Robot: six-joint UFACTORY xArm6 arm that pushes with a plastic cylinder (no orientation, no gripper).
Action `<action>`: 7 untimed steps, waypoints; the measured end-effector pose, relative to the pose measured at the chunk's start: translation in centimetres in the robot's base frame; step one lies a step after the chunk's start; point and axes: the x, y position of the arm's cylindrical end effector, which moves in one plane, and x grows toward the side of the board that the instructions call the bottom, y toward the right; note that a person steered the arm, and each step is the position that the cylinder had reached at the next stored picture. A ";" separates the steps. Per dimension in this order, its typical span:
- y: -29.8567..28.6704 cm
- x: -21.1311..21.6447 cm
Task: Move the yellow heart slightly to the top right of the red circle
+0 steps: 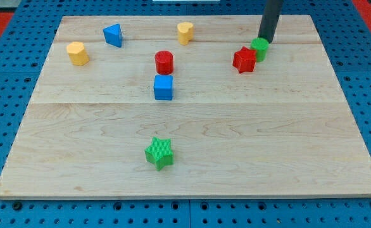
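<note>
- My tip has no claw to open or close (it is only a dark rod); it stands at the view's top right, touching the green block, just beside the red star.
- The yellow heart lies well apart from my tip, up and to the right of the red circle, so I judge only a small push is needed.
- The blocks look like ribbed plastic; the wooden board is smooth and pale.
</note>
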 end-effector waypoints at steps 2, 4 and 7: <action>-1.6 1.7; -8.8 -5.4; -14.6 -5.6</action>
